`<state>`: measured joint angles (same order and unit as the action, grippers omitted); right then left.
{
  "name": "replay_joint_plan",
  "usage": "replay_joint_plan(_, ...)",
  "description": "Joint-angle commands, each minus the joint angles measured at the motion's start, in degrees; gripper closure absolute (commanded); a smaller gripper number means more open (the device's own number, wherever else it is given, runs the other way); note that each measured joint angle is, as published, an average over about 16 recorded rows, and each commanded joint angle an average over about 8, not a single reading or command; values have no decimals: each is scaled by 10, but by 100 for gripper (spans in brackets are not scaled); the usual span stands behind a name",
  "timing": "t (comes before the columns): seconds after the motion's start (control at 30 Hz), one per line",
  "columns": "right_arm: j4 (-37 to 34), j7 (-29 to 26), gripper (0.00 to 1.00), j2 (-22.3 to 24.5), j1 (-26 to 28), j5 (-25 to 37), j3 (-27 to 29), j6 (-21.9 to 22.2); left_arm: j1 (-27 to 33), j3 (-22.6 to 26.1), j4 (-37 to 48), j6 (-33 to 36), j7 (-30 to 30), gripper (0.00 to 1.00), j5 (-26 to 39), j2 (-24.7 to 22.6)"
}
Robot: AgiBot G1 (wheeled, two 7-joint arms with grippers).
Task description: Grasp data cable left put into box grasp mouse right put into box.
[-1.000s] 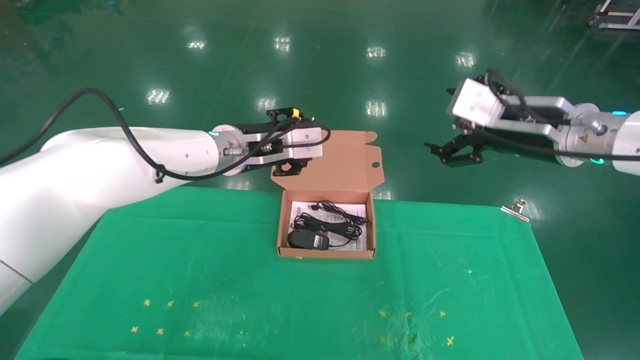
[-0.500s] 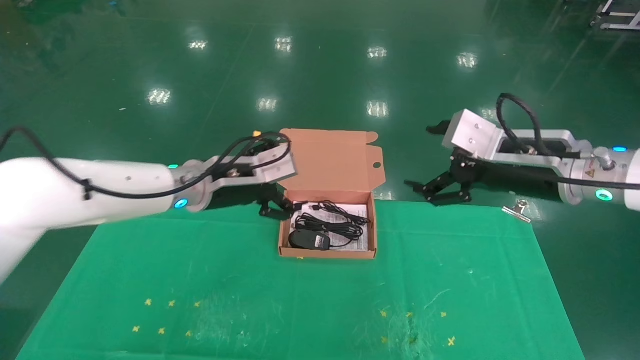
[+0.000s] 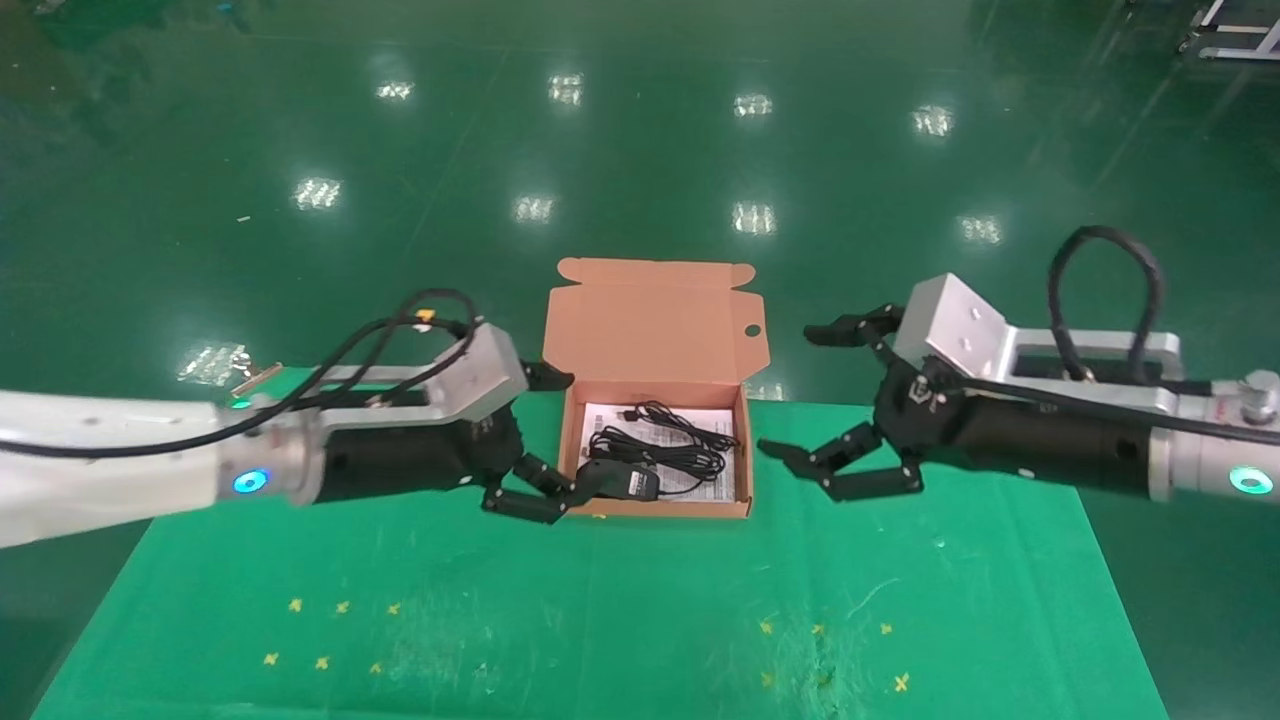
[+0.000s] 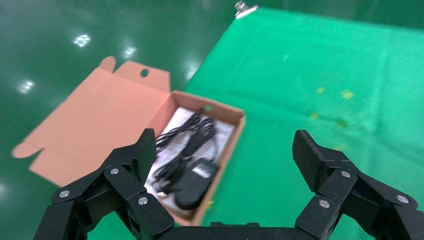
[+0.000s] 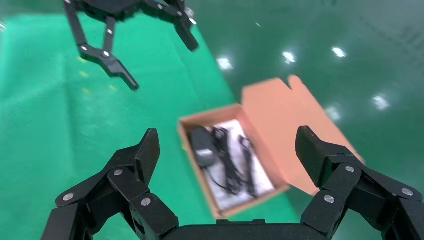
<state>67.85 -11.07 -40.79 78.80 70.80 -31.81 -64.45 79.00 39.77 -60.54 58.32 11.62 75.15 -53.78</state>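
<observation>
1. Left pincer – fingers spread wide, holding nothing, just beside the box's left wall, over the worktop.
2. Right pincer – also wide, nothing in it, near the box's right side but not touching.
3. Box sits at the worktop's far edge w/ lid folded back.
4. Mouse lies in the box's near-left corner; data cable bundled beside it, both on the white sheet.

One box, one mouse, one data cable, two claws, two binder clips
</observation>
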Motion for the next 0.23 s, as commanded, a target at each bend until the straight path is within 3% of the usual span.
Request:
replay_joint_plan(0.03, 4, 0, 0, 4, -11, -18, 10, -13, -12, -16, -9, 18, -1, 0, -22, 12)
replay_joint_plan(0.23, 11, 1, 0, 12, -34, -58, 32, -42, -38, -51, -28, 59, -2, 0, -72, 40)
